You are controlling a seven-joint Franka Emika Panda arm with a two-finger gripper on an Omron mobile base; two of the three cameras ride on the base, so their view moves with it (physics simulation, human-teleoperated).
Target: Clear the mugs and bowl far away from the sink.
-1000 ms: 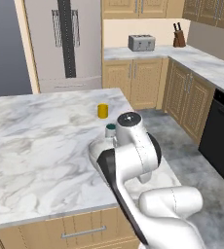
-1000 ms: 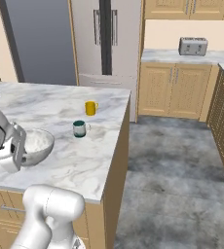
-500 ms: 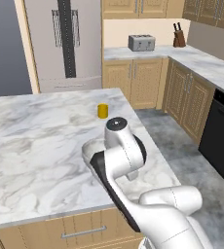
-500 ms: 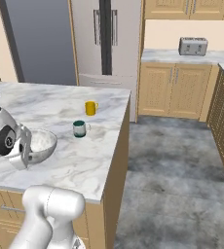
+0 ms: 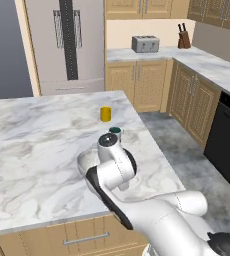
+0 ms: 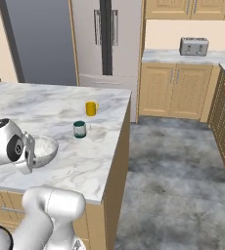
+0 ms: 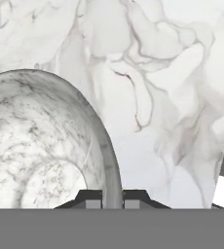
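The bowl [image 7: 50,146] sits upright on the marble worktop [image 5: 32,140], mouth facing up; being round, it has no long axis to speak of. Its wall is smooth and curved, grey-white with fine dark speckles and veins much like the stone under it, and the rim is a thin pale edge. In the hand view the gripper [image 7: 112,198] straddles that rim, one dark fingertip [image 7: 92,198] inside the bowl and the other outside, the jaws nearly closed so that they pinch the thin wall between them. In the right base view the bowl [image 6: 42,149] lies near the front edge of the worktop, just beside the arm's white wrist. The yellow mug [image 5: 105,114] stands upright farther back, a plain glossy cylinder, its handle pointing right in the right base view. The teal mug [image 6: 79,129] stands upright between it and the bowl, well apart from both, dark teal inside with a pale outer wall. The worktop is white marble with soft grey veining, on light wooden cabinets [image 6: 115,190].
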